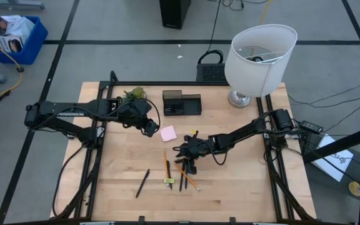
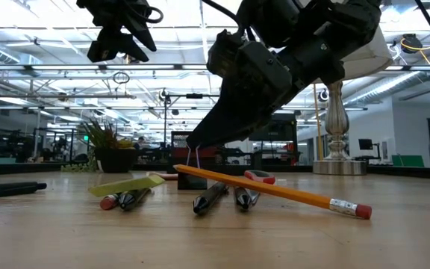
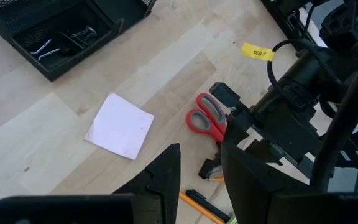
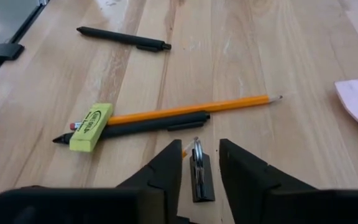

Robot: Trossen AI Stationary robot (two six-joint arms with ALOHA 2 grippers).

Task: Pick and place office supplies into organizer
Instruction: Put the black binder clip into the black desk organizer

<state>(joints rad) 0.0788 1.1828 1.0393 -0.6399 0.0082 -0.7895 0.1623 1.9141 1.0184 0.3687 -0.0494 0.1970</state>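
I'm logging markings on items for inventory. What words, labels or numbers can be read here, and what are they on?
Yellow tag on the right arm: roughly "PG8-7", too blurred to be sure.
Yellow-green eraser: dark printed lettering, too small to read.
Box in the blue bin: print unreadable.
Left arm: faint pale lettering, unreadable.

The pale wooden worktop [image 1: 242, 181] carries a dark organizer [image 1: 182, 103] at twelve o'clock, a lamp [image 1: 255, 59] at two and a potted plant [image 1: 134, 94] at eleven. A pink sticky-note pad [image 1: 168, 132] lies near centre; pencils [image 1: 166, 162], pens [image 1: 142, 182] and a yellow eraser [image 1: 168, 180] lie toward six.
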